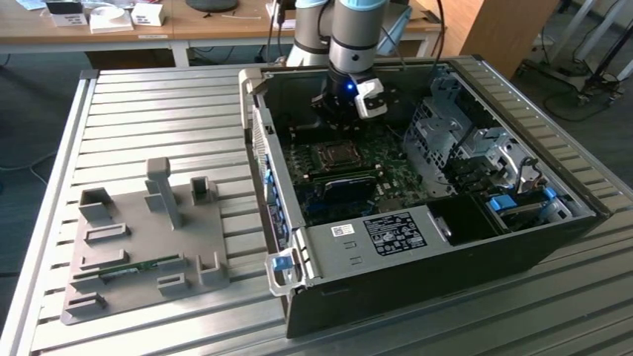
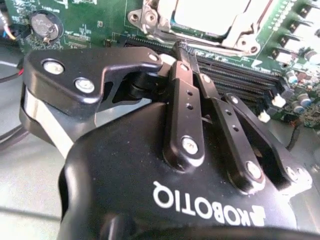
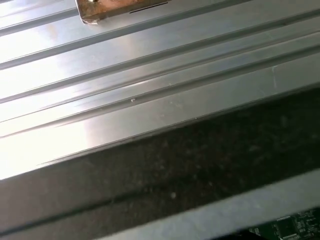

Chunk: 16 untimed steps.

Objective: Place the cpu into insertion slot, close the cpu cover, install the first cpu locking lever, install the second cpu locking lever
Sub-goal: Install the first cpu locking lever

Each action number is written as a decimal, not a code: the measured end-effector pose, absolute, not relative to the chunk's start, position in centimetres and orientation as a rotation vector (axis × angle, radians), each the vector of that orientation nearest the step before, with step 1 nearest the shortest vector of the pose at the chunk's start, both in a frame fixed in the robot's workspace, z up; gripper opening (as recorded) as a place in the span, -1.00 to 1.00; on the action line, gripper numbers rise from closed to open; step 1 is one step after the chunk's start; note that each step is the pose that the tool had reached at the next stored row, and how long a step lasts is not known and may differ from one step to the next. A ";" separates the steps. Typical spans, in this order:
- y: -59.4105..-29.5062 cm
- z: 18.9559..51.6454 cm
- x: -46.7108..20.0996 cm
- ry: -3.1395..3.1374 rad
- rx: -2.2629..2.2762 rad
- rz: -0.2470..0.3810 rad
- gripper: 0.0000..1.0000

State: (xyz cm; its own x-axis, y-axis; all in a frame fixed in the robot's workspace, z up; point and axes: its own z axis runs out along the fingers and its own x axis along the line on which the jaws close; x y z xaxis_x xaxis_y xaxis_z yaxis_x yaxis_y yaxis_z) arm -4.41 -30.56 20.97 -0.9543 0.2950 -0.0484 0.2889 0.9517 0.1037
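One tool [image 2: 181,50] (fingers together) just beside the cpu cover [image 2: 235,37]

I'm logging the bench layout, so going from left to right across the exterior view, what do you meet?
Grey fixture plate → blue latch on the open computer case → the insertion slot, with the gripper above it → silver drive cage.

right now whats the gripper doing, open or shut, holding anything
Gripper: shut, fingers pressed together with nothing between them, tips at the edge of the cpu cover over the cpu.
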 end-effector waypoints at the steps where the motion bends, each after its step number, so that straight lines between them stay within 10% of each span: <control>1: -30.6 21.2 -4.4 3.041 0.455 0.147 -0.79; 16: -31.3 21.9 -4.4 3.040 0.455 0.132 -0.79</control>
